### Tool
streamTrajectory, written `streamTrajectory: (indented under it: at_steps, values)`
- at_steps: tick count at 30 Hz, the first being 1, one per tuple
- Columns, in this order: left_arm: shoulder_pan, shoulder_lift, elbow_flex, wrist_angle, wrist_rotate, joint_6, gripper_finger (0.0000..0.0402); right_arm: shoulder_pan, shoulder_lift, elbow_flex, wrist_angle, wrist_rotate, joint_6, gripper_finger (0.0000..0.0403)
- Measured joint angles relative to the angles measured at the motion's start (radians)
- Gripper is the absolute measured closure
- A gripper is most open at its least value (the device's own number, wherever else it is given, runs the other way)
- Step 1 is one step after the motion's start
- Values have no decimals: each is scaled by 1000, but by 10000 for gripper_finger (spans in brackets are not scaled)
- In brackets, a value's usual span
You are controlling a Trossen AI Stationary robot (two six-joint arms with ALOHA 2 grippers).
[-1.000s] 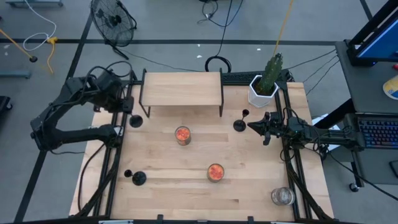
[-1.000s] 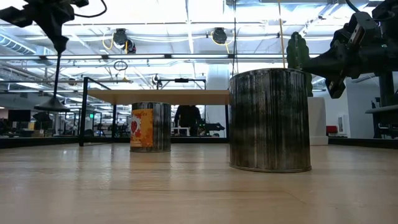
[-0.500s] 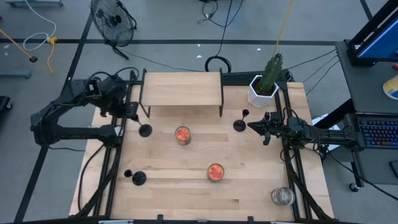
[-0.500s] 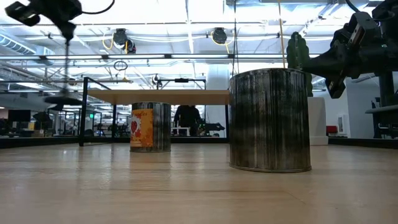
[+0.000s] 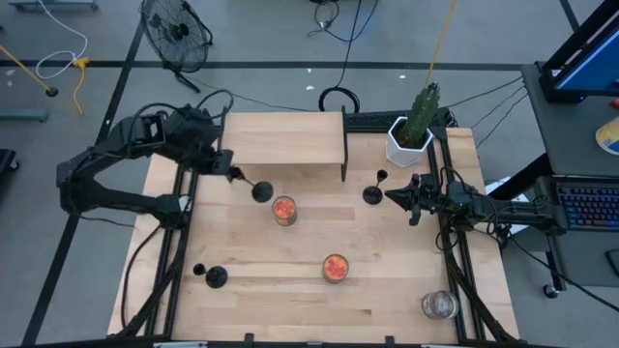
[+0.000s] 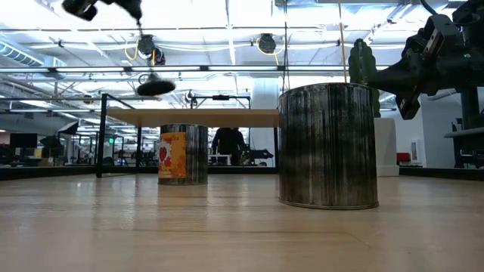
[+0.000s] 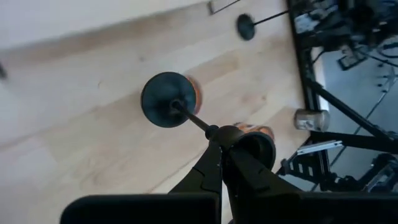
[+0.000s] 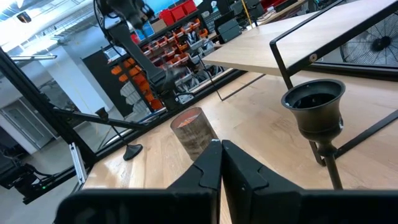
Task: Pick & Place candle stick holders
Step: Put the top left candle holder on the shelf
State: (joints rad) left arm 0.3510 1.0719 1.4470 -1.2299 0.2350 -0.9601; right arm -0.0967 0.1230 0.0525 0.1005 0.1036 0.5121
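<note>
The left gripper (image 5: 230, 172) is clamped on the thin stem of a small black metal candle stick holder (image 5: 259, 190), carrying it tilted in the air, its round flat base out ahead of the fingertips and above the wooden table (image 5: 290, 280), beside the front edge of the low wooden shelf on black legs (image 5: 282, 138). In the left wrist view the fingers (image 7: 214, 163) meet around the stem, and the base (image 7: 166, 99) covers most of the glass jar with orange contents (image 7: 194, 93) beneath it. The holder's cup end shows at the fingertips. In the low view the lifted base (image 6: 155, 86) shows as a blurred dark disc.

The right gripper (image 5: 391, 194) is closed with nothing between its fingers, resting just beside a second black candle stick holder (image 5: 373, 191) that stands upright ahead of it. Its cup (image 8: 314, 107) shows on the right side of the right wrist view, but its base is cut off there.

A third black candle stick holder (image 5: 212, 276) sits well in front of the left gripper near the table's front left; whether it stands or lies is hard to tell. A second orange-filled jar (image 5: 335, 267) and a clear glass jar (image 5: 438, 304) stand nearer the front.
</note>
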Motion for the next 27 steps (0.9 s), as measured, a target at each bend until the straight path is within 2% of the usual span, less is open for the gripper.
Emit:
streamTrajectory:
  at_steps: [6,11,27]
  values:
    - [-1,100,163,-79,-21,47,398,0,0,0,0,0,0,399]
    - [0,164,248,-151,-53,85,398,0,0,0,0,0,0,399]
    - [22,185,266,-166,-78,102,398,-1,0,0,0,23,-2,399]
